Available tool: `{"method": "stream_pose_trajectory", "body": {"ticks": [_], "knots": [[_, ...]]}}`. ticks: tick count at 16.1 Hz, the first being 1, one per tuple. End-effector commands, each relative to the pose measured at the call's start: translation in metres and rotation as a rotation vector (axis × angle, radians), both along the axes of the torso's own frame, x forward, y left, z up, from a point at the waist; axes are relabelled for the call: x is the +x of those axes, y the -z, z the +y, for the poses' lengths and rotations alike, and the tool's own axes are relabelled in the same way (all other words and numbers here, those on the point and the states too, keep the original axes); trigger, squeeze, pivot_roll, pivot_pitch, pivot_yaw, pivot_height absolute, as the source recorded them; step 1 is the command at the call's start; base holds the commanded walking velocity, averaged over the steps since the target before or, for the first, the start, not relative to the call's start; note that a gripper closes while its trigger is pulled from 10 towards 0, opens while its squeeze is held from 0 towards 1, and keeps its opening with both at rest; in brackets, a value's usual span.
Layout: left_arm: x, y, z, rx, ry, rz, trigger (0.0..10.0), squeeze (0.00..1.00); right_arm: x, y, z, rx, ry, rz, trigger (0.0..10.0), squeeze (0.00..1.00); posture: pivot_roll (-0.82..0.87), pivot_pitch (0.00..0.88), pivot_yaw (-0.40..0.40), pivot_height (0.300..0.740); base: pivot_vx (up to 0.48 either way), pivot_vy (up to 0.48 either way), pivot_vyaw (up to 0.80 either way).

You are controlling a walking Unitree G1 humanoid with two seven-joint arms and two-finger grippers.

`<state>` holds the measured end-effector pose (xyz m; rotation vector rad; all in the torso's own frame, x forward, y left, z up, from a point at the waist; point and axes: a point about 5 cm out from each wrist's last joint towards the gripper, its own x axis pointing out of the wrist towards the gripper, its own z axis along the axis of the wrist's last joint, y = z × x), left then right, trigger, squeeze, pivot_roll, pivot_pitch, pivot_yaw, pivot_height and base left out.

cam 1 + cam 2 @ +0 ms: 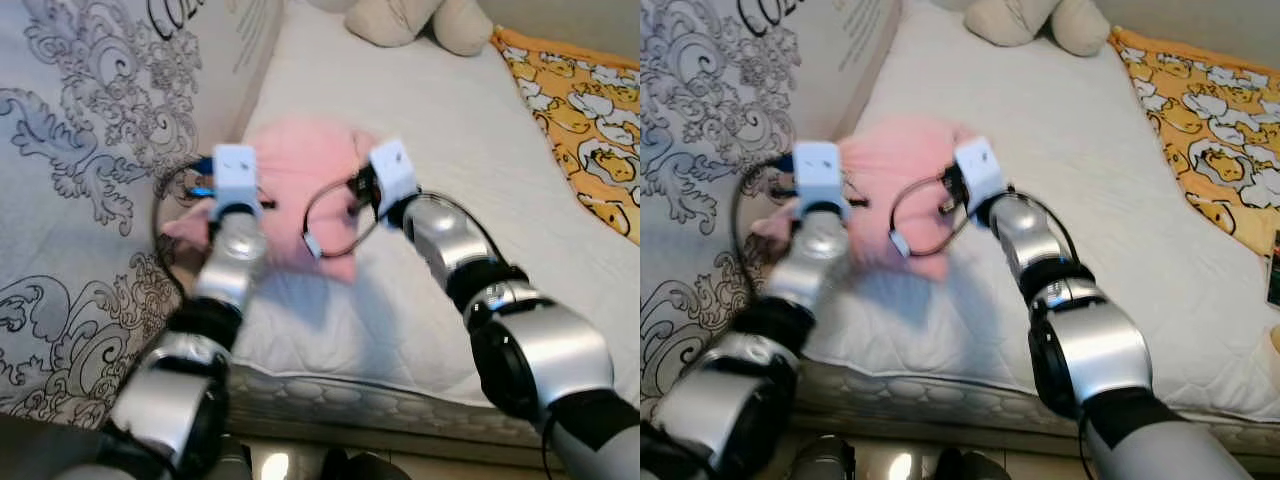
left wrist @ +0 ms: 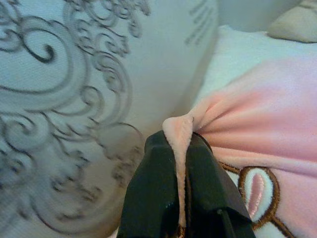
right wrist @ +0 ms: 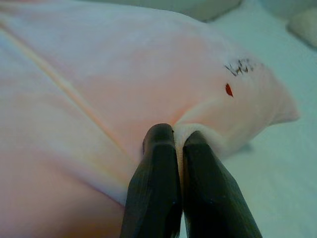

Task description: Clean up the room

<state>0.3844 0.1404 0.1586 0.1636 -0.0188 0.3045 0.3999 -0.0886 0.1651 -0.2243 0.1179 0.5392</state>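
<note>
Pink pillow point(image 1: 300, 190) held over white mattress point(image 1: 440, 200), beside patterned headboard point(image 1: 80, 180); left gripper point(image 2: 182, 158) pinches a fold at one edge; right gripper point(image 3: 179, 144) pinches the opposite edge; risk: thin plush folds may slip out, dropping the pillow.

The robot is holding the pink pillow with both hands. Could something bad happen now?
Maybe. Each gripper, left and right, pinches only a thin fold of the pink pillow, so the soft fabric could slip out and the pillow drop onto the bed. Also, a loose black cable hangs by the right wrist and might snag on the pillow.
</note>
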Motion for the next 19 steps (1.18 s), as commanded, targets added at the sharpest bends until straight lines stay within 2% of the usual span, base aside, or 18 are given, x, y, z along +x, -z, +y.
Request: {"method": "stream_pose_trajectory", "body": {"ticks": [1, 3, 5, 7, 8, 11, 12, 13, 14, 15, 16, 17, 19], "knots": [[0.004, -0.011, 0.022, -0.003, -0.074, -0.035, 0.0, 0.00, 0.004, -0.009, -0.011, 0.021, 0.046, -0.027, 0.0, 0.00, 0.24, 0.091, -0.143, 0.740, 0.000, 0.000, 0.00], [0.006, -0.015, 0.034, -0.001, -0.123, -0.046, 0.0, 0.00, 0.005, -0.013, -0.009, 0.017, 0.043, -0.037, 0.0, 0.00, 0.24, 0.090, -0.145, 0.740, 0.000, 0.000, 0.00], [0.001, -0.006, 0.037, 0.003, -0.153, -0.033, 0.0, 0.00, 0.003, -0.006, -0.005, -0.017, 0.022, -0.032, 0.0, 0.00, 0.24, 0.098, -0.146, 0.740, 0.000, 0.000, 0.00], [-0.006, 0.015, 0.025, 0.010, -0.125, 0.013, 0.0, 0.00, -0.003, 0.009, -0.003, -0.042, 0.007, 0.006, 0.0, 0.00, 0.24, 0.107, -0.148, 0.740, 0.000, 0.000, 0.00], [-0.014, 0.033, 0.013, 0.012, -0.101, 0.057, 0.0, 0.00, -0.007, 0.023, -0.004, -0.070, 0.011, 0.043, 0.0, 0.00, 0.25, 0.113, -0.150, 0.740, 0.000, 0.000, 0.00], [-0.021, 0.051, -0.005, 0.013, -0.058, 0.130, 0.0, 0.00, -0.011, 0.035, -0.011, -0.103, 0.067, 0.078, 0.0, 0.00, 0.24, 0.116, -0.150, 0.740, 0.000, 0.000, 0.00], [-0.020, 0.053, -0.007, 0.010, -0.049, 0.158, 10.0, 0.00, -0.010, 0.036, -0.012, -0.111, 0.075, 0.080, 10.0, 0.00, 0.24, 0.113, -0.149, 0.740, 0.000, 0.000, 0.00], [-0.018, 0.052, -0.006, 0.010, -0.051, 0.162, 10.0, 0.00, -0.010, 0.035, -0.012, -0.114, 0.074, 0.078, 10.0, 0.00, 0.24, 0.109, -0.146, 0.740, 0.000, 0.000, 0.00], [-0.017, 0.050, -0.005, 0.015, -0.061, 0.159, 10.0, 0.00, -0.010, 0.034, -0.012, -0.116, 0.077, 0.071, 10.0, 0.42, 0.23, 0.107, -0.144, 0.740, 0.000, 0.000, 0.00], [-0.015, 0.046, -0.002, 0.013, -0.080, 0.148, 10.0, 0.08, -0.009, 0.032, -0.012, -0.110, 0.087, 0.062, 10.0, 1.00, 0.23, 0.103, -0.143, 0.740, 0.000, 0.000, 0.00], [-0.014, 0.044, 0.000, 0.017, -0.090, 0.140, 10.0, 0.91, -0.008, 0.031, -0.012, -0.111, 0.087, 0.060, 10.0, 1.00, 0.23, 0.103, -0.143, 0.740, 0.000, 0.000, 0.00], [-0.012, 0.040, 0.001, 0.011, -0.092, 0.124, 10.0, 1.00, -0.008, 0.030, -0.013, -0.108, 0.094, 0.056, 10.0, 1.00, 0.23, 0.101, -0.142, 0.740, 0.000, 0.000, 0.00], [-0.009, 0.030, 0.001, 0.016, -0.086, 0.078, 10.0, 1.00, -0.006, 0.027, -0.014, -0.087, 0.107, 0.044, 10.0, 1.00, 0.23, 0.098, -0.142, 0.740, 0.000, 0.000, 0.00]]}}
